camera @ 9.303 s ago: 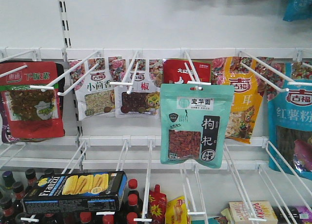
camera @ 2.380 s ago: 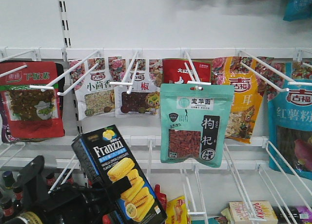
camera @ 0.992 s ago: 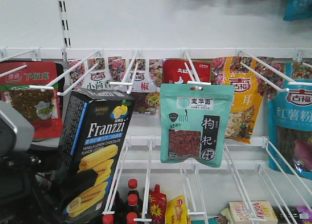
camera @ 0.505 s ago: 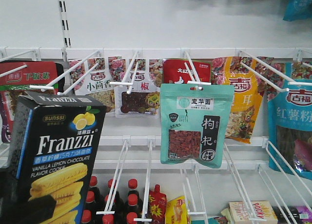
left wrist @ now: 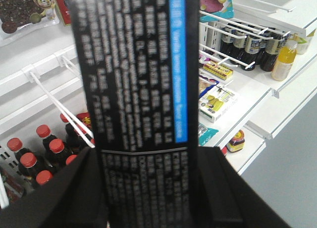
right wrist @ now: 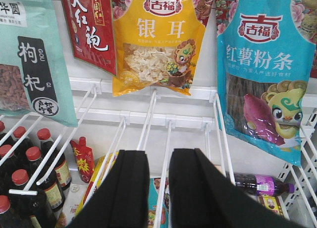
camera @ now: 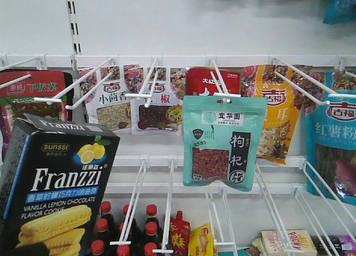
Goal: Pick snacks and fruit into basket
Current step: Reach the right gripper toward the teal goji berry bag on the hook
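Note:
The black Franzzi lemon cookie box [camera: 55,189] fills the lower left of the front view, upright and slightly tilted, close to the camera. In the left wrist view its narrow printed side [left wrist: 136,89] stands between the fingers of my left gripper [left wrist: 148,188], which is shut on it. The mint-green goji pouch [camera: 225,142] hangs on a white peg at the centre; its edge shows at the left of the right wrist view [right wrist: 29,54]. My right gripper [right wrist: 159,188] is narrowly open and holds nothing, below the yellow pouch [right wrist: 158,44]. The basket and fruit are out of view.
White wire pegs [camera: 139,195] jut out from the shelf wall. A red pouch [camera: 30,94], spice packets [camera: 114,108] and a blue pouch [camera: 334,150] hang in the row. Red-capped dark bottles [camera: 125,234] stand below, with small boxes [camera: 289,242] at the lower right.
The cookie box, which lay on the lower wire rack, has been lifted off it and has come left and nearer the camera. The goji pouch still hangs in place.

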